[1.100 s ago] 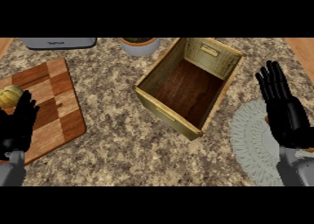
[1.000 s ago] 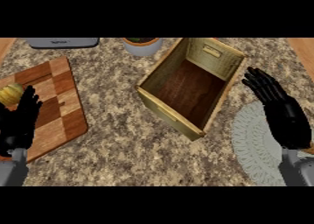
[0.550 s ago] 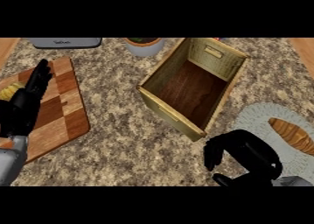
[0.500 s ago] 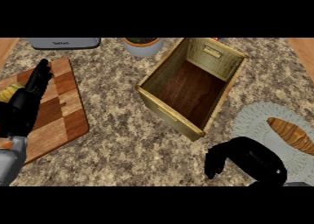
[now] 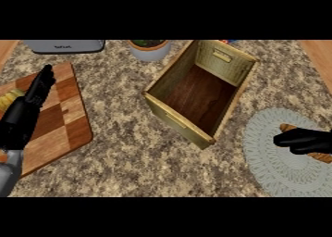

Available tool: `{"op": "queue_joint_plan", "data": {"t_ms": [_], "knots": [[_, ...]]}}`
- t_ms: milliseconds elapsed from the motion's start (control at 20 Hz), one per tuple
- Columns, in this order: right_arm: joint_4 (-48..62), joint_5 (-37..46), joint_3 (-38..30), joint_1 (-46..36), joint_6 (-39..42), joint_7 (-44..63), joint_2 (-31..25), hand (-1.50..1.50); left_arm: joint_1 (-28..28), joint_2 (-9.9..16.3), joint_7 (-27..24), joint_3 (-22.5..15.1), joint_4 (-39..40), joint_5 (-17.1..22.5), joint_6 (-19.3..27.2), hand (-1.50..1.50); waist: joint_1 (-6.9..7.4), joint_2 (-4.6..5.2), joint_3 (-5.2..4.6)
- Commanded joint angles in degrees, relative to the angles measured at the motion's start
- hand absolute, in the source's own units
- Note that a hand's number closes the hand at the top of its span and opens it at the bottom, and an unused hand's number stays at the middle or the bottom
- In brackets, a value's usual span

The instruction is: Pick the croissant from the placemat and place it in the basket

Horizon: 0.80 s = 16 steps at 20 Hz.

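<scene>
The croissant lies on the round pale placemat at the right; only its brown ends show. My right hand comes in from the right edge and its fingers stretch out straight over the croissant's middle. The basket, a rectangular wooden-floored box with woven walls, stands open in the middle of the counter, left of the placemat. My left hand rests open at the left, fingers pointing up over the chequered cutting board.
A yellow item sits on the cutting board, partly behind my left hand. A grey appliance and a small pot stand at the counter's back edge. Speckled stone counter lies between board and basket.
My right hand dropped from beside the basket, swung low, then moved right onto the placemat and reached over the croissant. My left hand turned edge-on over the board.
</scene>
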Motion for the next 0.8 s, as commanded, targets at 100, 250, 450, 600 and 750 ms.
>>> {"op": "queue_joint_plan", "data": {"t_ms": [100,250,450,600,750], "knots": [[-0.9,12.1,-9.5,-9.2,8.1,-0.9,-15.9,-1.50,-1.6,-0.3,0.9,-1.1,-1.2,-0.2,-1.3,0.00,1.68,0.50,0.03],[-0.7,17.5,-10.0,-12.1,15.7,-4.1,-23.3,-1.50,-0.7,-1.6,0.3,-2.6,-2.7,-0.9,-1.0,0.00,2.97,0.72,0.06],[0.8,27.4,-6.8,-12.8,20.6,-11.7,-27.0,-1.50,-1.6,-1.9,-0.5,-2.3,-1.8,-1.8,-1.0,0.00,3.84,1.33,0.19],[1.5,32.5,-3.3,-12.1,19.9,-16.0,-28.9,-1.50,-0.8,-2.6,-1.5,-2.1,-0.4,-2.2,-0.9,0.00,3.65,1.34,0.12],[4.1,39.0,-0.7,-11.5,16.5,-21.4,-30.9,-1.50,-2.7,-0.7,0.3,-0.4,-0.9,-0.9,-3.3,0.00,3.80,1.38,0.17]]}}
